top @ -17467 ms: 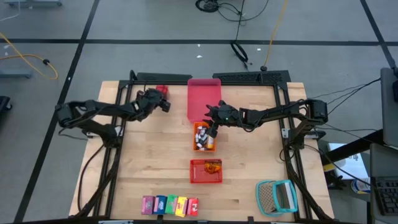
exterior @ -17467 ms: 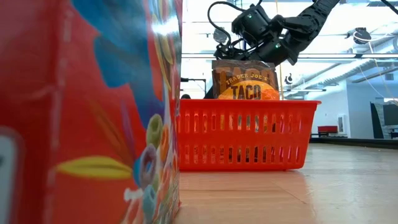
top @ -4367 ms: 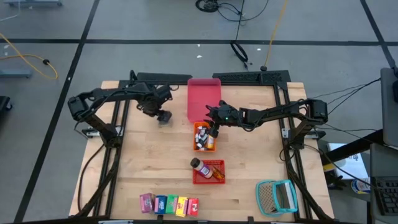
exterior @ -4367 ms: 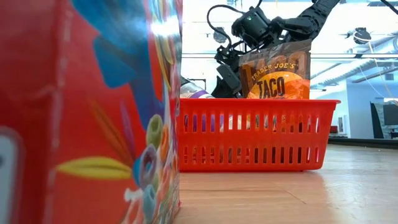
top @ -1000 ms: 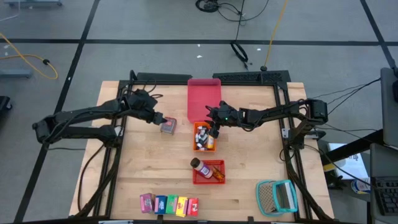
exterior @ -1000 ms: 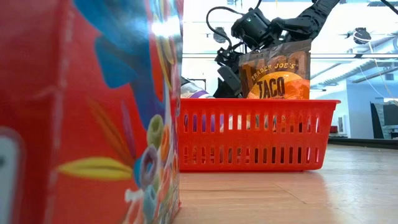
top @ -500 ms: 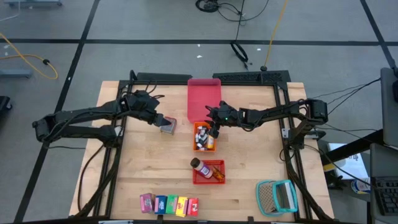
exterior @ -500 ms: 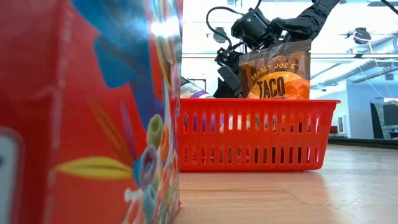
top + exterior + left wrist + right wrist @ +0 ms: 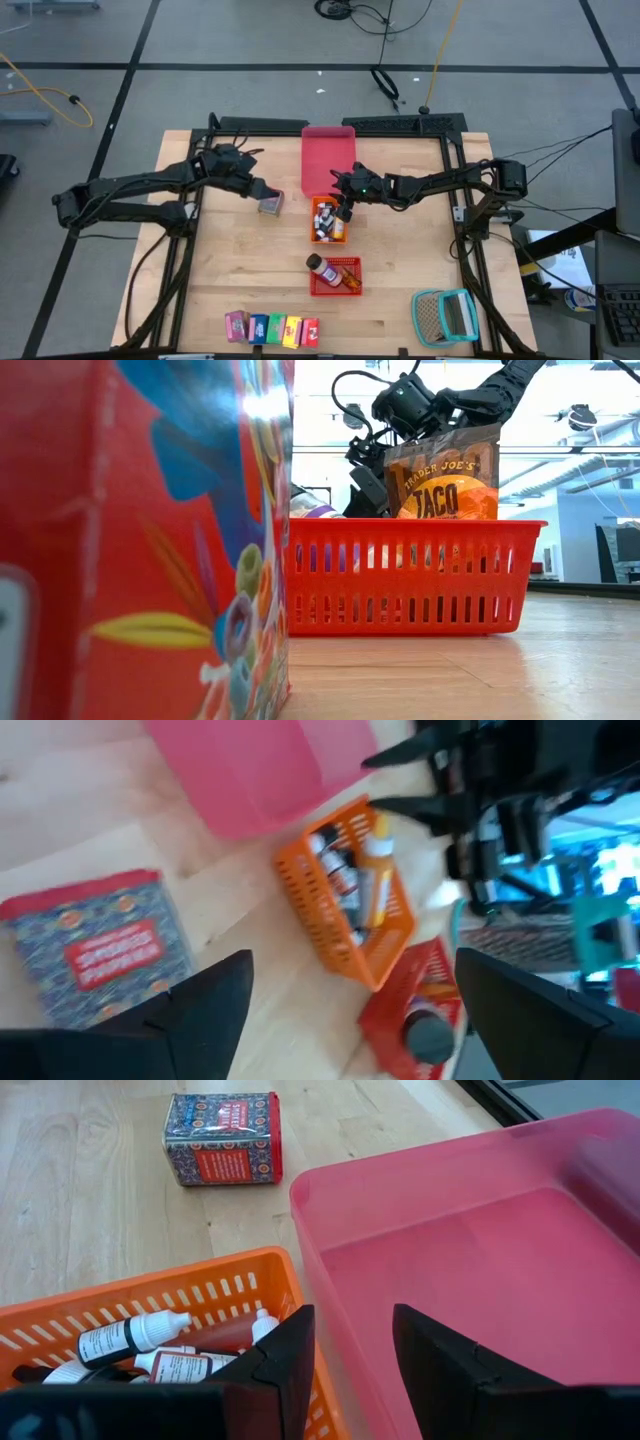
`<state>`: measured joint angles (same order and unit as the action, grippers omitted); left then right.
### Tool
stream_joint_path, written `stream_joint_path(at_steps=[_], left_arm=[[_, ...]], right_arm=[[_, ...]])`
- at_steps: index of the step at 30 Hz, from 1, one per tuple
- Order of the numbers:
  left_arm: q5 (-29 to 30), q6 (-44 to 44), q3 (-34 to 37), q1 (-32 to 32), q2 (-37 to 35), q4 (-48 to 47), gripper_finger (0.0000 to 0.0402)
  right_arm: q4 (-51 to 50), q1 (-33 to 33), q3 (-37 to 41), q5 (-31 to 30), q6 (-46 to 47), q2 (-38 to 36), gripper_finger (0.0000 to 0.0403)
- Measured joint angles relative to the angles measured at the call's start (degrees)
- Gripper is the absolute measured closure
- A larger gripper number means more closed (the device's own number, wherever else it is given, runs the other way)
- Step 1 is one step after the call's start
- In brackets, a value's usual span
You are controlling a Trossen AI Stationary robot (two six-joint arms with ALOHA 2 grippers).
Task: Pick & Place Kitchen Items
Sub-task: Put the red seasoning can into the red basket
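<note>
— Red-rimmed and blue-patterned, that small container is lying on the wood just beside the left gripper, untouched; the fingers are standing wide apart.

— And the right gripper?

— It is hovering over the near end of the pink tray, fingers parted, gripping nothing. Just under it, the orange basket is holding the tiny bottles. Farther off, the small cartons are lining the table edge.
</note>
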<state>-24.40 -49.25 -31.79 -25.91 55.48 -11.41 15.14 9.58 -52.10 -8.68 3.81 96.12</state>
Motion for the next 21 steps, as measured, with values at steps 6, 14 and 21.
stream_joint_path(at_steps=[6, 14, 21], left_arm=[[0.0, 1.7, -0.3, 0.3, 0.0, 4.2, 0.0053], [8.2, 1.8, -9.2, 4.0, 1.8, -13.8, 0.0053], [22.6, 0.8, -19.7, 8.4, 10.9, -35.3, 0.0053]], right_arm=[[0.0, 0.0, 0.0, 0.0, 0.0, 0.0, 0.0271], [-0.1, 0.0, 0.0, 0.0, 0.0, 0.0, 0.0271], [0.0, 0.0, 0.0, 0.0, 0.0, 0.0, 0.0271]])
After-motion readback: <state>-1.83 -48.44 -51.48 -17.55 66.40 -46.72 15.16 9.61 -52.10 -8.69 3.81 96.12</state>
